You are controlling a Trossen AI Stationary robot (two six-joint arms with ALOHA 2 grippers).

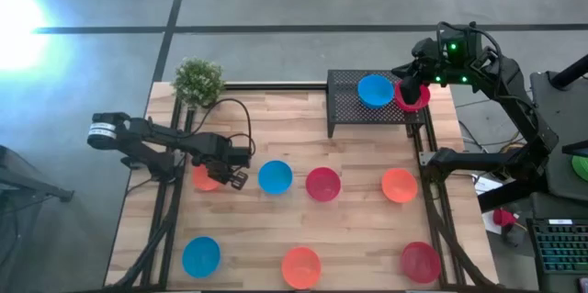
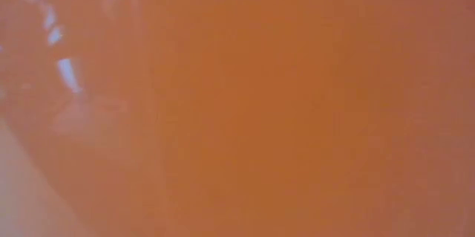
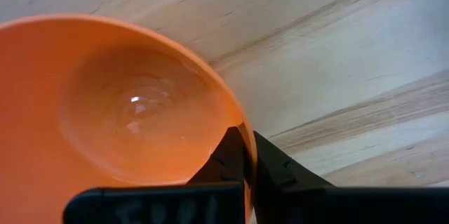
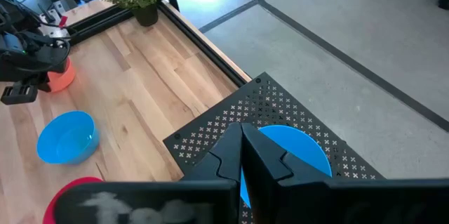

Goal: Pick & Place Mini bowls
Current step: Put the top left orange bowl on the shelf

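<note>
— Nine mini bowls are counted from above. How are they placed?

— An orange bowl (image 1: 204,179) at nine o'clock on the desk (image 1: 276,229) is pinched by its rim in the left hand (image 1: 237,179), whose fingers are clamped together over the edge, as shown in the left wrist view. A blue bowl (image 1: 275,176) is seen just beside it, then a red bowl (image 1: 322,184) at the centre and an orange one (image 1: 398,185) at three o'clock. Along the near edge, a blue bowl (image 1: 200,256) is found at seven o'clock, an orange one (image 1: 301,267) at six, and a red one (image 1: 420,262) at five.

— And the remaining two?

— A blue bowl (image 1: 375,90) is seen resting on the black mesh rack (image 1: 349,109) at one o'clock. A red bowl (image 1: 412,97) is seen at the rack's right edge, under the right hand (image 1: 404,86); its fingers are closed, but whether the red bowl is gripped cannot be told.

— Anything else on the desk?

— A small potted plant (image 1: 197,80) is placed at eleven o'clock. The low view is filled entirely by orange.
</note>
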